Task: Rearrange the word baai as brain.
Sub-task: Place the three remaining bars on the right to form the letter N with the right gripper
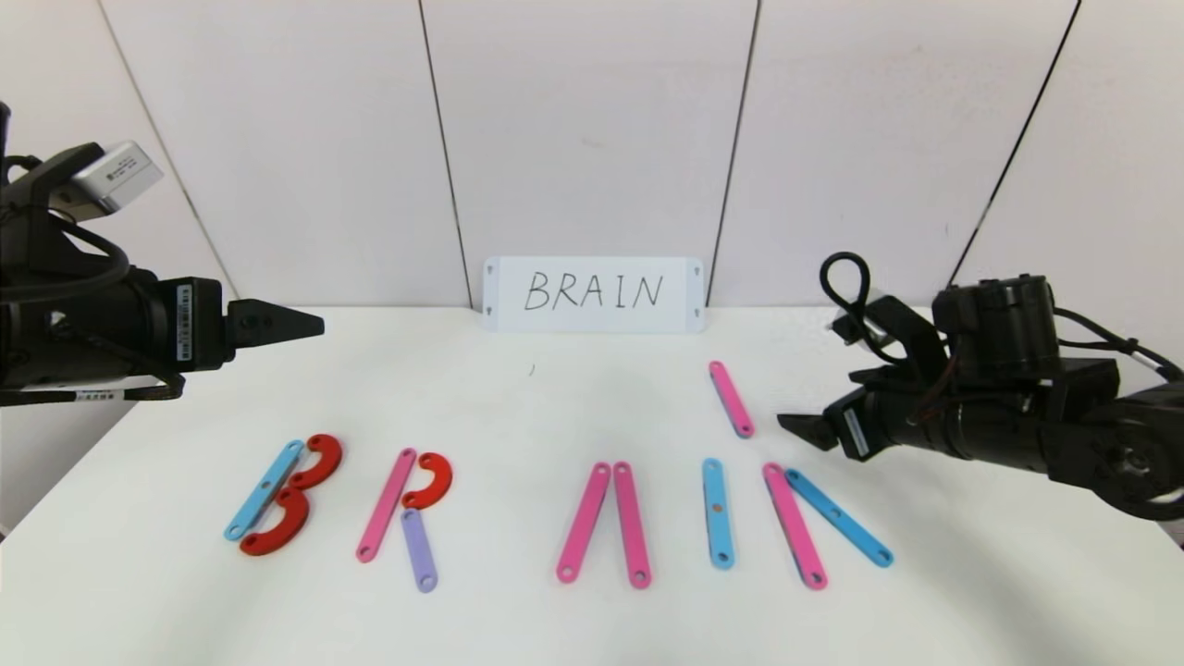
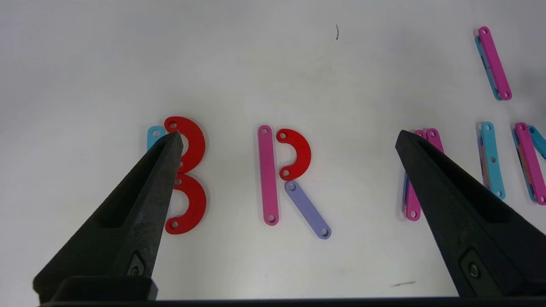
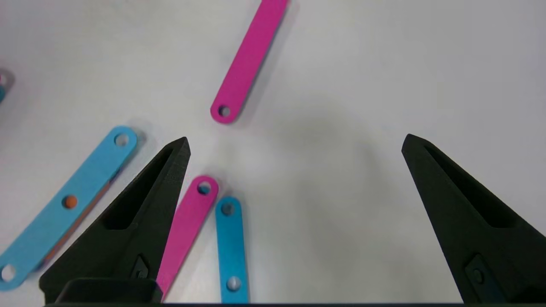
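Right gripper (image 1: 803, 428) hovered w/ fingers spread wide, empty, above table (image 1: 518, 407) just beside loose pink strip (image 1: 731, 399), behind N's pink (image 1: 794, 525) + blue strips (image 1: 839, 518). Left gripper (image 1: 310, 326) parked far left, also spread, nothing held.

Lab-like test bench: bare white table (image 1: 555, 407), plain panelled wall (image 1: 592, 129), handwritten card (image 1: 594, 294) propped against it.

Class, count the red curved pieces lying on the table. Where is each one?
3. Two stack into the B at the robot's left: upper curve, lower curve. The third forms the R's bowl. None appears hidden.
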Controlling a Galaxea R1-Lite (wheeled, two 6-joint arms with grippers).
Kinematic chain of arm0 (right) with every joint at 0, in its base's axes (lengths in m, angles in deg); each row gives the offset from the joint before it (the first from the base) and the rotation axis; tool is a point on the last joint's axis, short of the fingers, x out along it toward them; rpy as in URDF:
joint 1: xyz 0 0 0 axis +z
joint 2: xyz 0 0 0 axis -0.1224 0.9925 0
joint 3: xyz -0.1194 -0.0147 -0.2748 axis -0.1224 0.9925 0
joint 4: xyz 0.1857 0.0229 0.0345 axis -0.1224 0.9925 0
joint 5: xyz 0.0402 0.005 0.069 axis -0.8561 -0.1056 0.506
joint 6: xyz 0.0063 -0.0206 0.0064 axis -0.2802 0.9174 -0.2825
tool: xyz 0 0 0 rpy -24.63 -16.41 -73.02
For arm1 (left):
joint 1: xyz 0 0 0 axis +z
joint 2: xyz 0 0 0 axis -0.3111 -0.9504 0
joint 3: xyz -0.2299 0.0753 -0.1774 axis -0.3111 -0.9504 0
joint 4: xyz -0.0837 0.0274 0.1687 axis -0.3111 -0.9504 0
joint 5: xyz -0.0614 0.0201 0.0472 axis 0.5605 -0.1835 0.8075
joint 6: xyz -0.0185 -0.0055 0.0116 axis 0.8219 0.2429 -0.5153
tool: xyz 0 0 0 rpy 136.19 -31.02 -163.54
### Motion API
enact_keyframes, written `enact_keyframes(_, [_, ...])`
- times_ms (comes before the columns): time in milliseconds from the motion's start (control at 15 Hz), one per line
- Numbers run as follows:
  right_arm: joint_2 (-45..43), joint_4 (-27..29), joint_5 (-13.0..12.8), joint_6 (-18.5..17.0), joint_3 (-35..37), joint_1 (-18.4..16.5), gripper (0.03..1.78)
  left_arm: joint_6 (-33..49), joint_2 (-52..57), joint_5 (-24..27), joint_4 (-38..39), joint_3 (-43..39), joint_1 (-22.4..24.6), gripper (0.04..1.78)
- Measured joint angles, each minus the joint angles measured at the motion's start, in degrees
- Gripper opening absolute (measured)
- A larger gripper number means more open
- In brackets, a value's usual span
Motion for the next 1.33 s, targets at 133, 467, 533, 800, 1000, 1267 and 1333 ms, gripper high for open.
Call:
enact_keyframes(133, [3.15, -0.13, -3.35, -5.18, -4.93, 2.15, 1.73, 0.00, 0.00, 0.00, 0.02, 0.00, 0.00, 1.74])
enact_keyframes(467, [10.56, -0.10, -11.12, -15.84, -12.97, 5.32, 1.73, 0.00, -0.04, 0.00, 0.02, 0.00, 0.00, 1.74])
enact_keyframes(533, [11.78, 0.00, -11.65, -16.24, -14.35, 5.23, 1.73, 0.00, -0.04, 0.00, 0.00, 0.00, 0.05, 1.74])
enact_keyframes(800, [17.32, 0.12, -14.43, -17.87, -19.87, 4.84, 1.73, 0.00, -0.22, 0.00, 0.00, 0.00, 0.09, 1.74])
enact_keyframes(1000, [21.32, 0.50, -16.09, -19.40, -22.80, 5.10, 1.73, 0.00, -0.37, 0.00, 0.02, 0.00, 0.11, 1.74])
enact_keyframes(1267, [24.26, 0.80, -17.16, -19.77, -24.31, 6.41, 1.73, 0.00, -0.41, -0.01, 0.02, 0.00, 0.09, 1.74])
enact_keyframes(1333, [24.59, 0.84, -17.16, -19.82, -24.31, 6.75, 1.73, -0.02, -0.41, -0.01, 0.02, 0.00, 0.09, 1.74])
